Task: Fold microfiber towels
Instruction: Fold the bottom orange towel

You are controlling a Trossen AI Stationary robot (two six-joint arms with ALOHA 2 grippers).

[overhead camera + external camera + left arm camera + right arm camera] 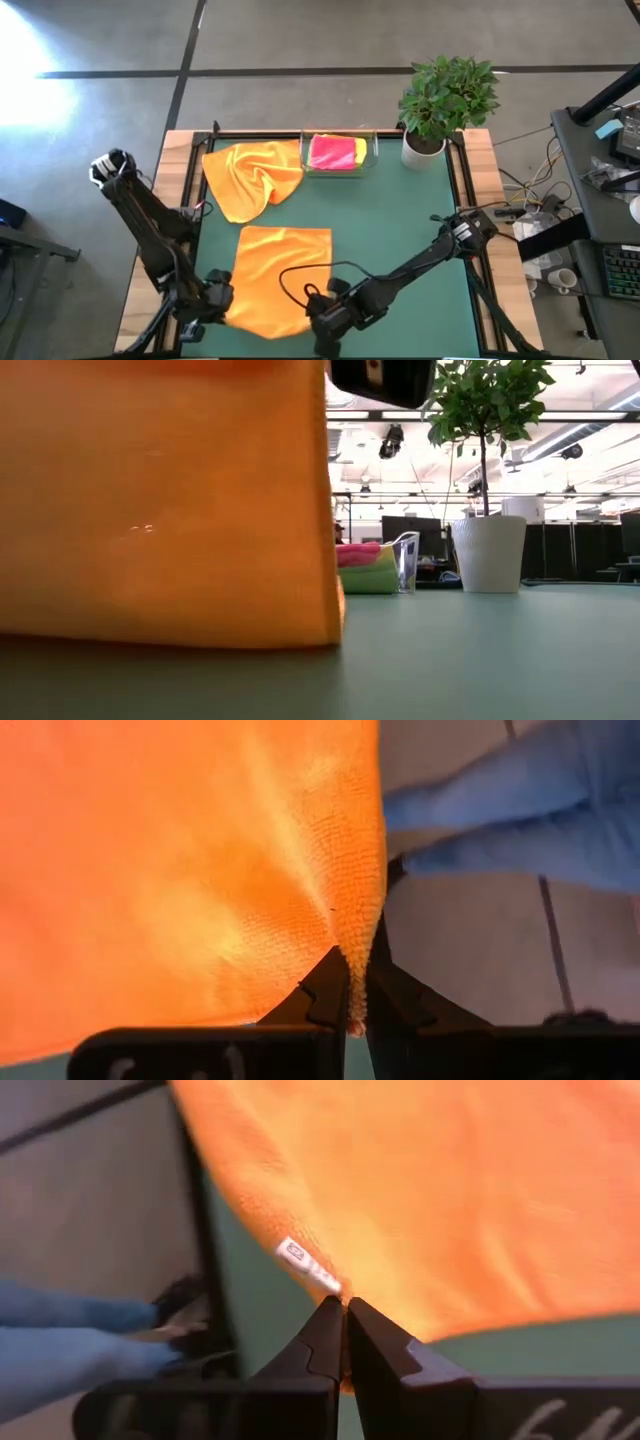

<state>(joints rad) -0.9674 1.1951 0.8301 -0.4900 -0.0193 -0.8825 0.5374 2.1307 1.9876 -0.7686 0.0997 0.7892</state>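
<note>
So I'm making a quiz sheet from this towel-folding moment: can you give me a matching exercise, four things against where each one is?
Things:
1. flat orange towel
2. crumpled orange towel
3. pink towel
4. potted plant

Places:
A. far right corner of the table
B. inside the clear tray
C. far left of the mat, beside the tray
D. near edge, pinched by the left gripper and right gripper

Pairs: 1-D, 2-C, 3-B, 4-A

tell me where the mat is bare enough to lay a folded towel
Free: green mat right of the flat orange microfiber towel, below the white-potted plant. Crowded: far edge, with crumpled orange towel and clear plastic tray.
</note>
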